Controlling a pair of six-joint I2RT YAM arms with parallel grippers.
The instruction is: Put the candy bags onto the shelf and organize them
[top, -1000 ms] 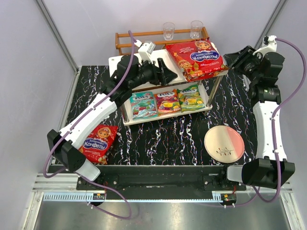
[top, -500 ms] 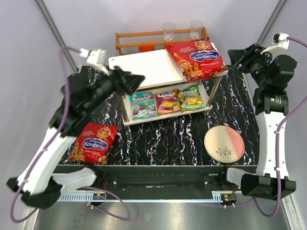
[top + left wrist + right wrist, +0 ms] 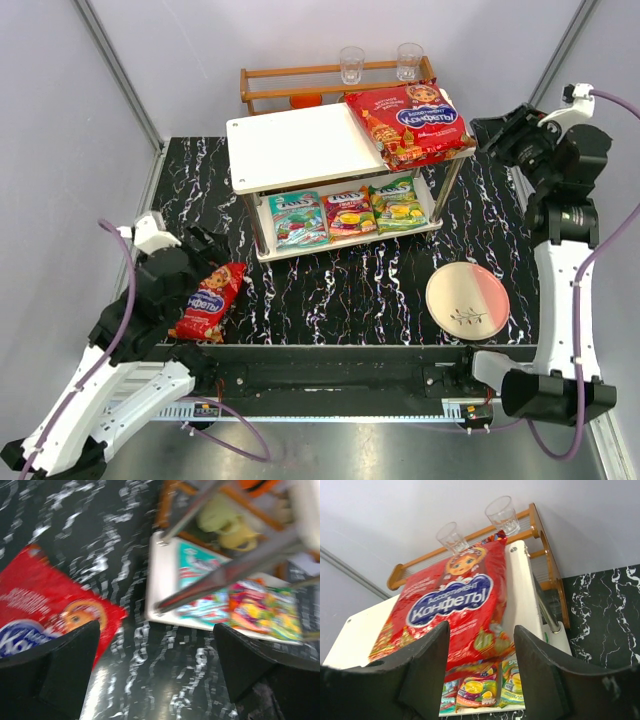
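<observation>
The white two-tier shelf (image 3: 290,148) stands at the back middle. One large red candy bag (image 3: 410,122) lies on the right of its top board. The teal bag (image 3: 298,218), red-orange bag (image 3: 348,213) and green-yellow bag (image 3: 397,205) lie side by side on the lower board. The second large red bag (image 3: 208,300) lies on the table at the near left, also in the left wrist view (image 3: 45,615). My left gripper (image 3: 207,252) (image 3: 156,630) is open and empty well above that bag. My right gripper (image 3: 495,135) (image 3: 481,627) is open and empty, right of the shelf.
A brown wooden rack (image 3: 300,75) with two glasses (image 3: 351,63) stands behind the shelf. A round pink-and-cream plate (image 3: 470,300) lies at the near right. Grey walls close in both sides of the black marbled table (image 3: 350,290).
My left arm has swung back from the shelf's top board down to the near left, over the red bag on the table. The right arm has shifted only slightly.
</observation>
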